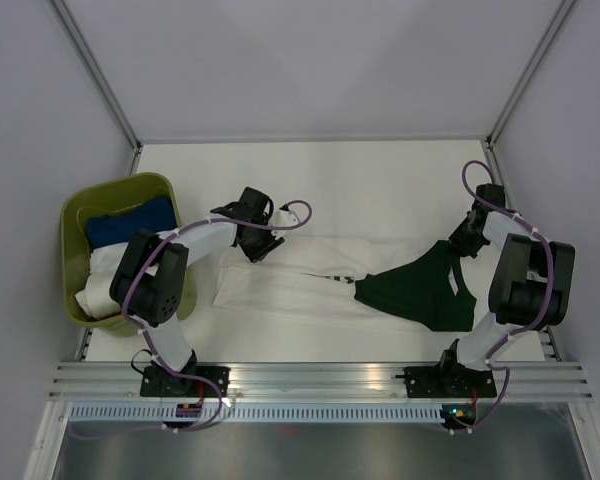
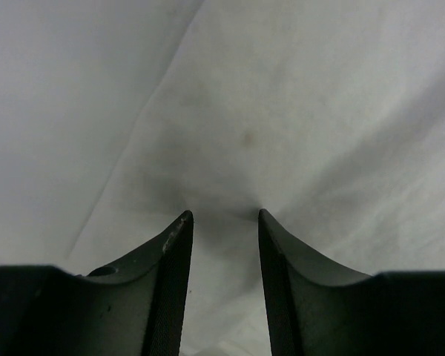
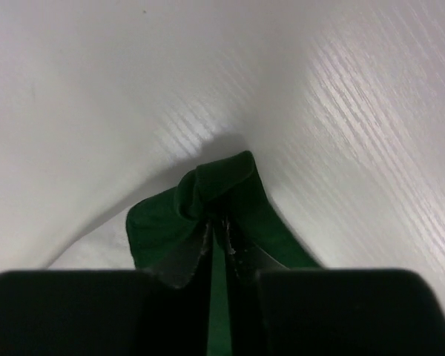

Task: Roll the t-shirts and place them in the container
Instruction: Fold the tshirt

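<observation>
At right, jaws pinch the green shirt (image 3: 159, 222).

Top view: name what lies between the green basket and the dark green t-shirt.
The white t-shirt spreads across that stretch, from beside the green basket to the dark green t-shirt, which overlaps its right end. The top external view shows it.

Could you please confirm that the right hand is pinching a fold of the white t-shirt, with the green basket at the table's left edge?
Not quite: the right hand is pinching a fold of the dark green t-shirt, not the white one, as the right wrist view shows. The green basket is indeed at the left edge of the table.
</observation>
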You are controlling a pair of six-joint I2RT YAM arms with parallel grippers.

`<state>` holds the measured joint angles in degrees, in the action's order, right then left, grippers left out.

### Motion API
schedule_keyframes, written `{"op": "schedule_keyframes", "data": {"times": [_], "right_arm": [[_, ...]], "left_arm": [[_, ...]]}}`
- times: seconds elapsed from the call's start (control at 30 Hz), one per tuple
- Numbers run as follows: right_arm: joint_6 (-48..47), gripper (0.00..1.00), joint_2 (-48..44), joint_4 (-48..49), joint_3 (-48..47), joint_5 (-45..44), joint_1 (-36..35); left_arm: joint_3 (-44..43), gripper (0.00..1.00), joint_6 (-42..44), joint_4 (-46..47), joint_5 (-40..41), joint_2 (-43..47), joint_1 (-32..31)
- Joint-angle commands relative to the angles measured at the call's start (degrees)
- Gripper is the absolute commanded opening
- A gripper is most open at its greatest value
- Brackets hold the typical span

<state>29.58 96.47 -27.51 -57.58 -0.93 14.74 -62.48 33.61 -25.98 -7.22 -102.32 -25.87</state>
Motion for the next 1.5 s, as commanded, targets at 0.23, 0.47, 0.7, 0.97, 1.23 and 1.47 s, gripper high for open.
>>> {"op": "schedule_keyframes", "data": {"times": [0.23, 0.47, 0.7, 0.97, 1.23, 1.47], "right_arm": [[-0.6, 0.01, 8.7, 3.0, -7.5, -3.8, 0.3], [-0.2, 0.01, 15.1, 4.0, -14.7, -0.9, 0.2], [-2.0, 0.37, 16.0, -0.1, -22.3, 0.1, -0.6], [-2.8, 0.47, 3.5, -12.5, -21.6, -8.2, -0.6], [3.4, 0.17, -12.4, -11.5, 2.9, -2.3, -0.9], [6.6, 0.03, -8.5, -0.5, 12.1, -1.1, -0.9]], "left_arm": [[9.6, 0.45, 3.0, 1.5, 5.1, 3.5, 4.1], [9.5, 0.46, 1.6, 0.7, 2.4, 5.7, 5.0], [-2.9, 0.52, -2.7, -6.3, -6.7, 7.1, 5.1], [-11.2, 0.53, -4.0, -9.2, -4.8, 6.5, 5.9], [-7.8, 0.51, -1.9, -5.1, -1.0, 2.7, 9.9], [4.5, 0.50, 1.6, -0.6, 1.1, 4.8, 9.8]]}}
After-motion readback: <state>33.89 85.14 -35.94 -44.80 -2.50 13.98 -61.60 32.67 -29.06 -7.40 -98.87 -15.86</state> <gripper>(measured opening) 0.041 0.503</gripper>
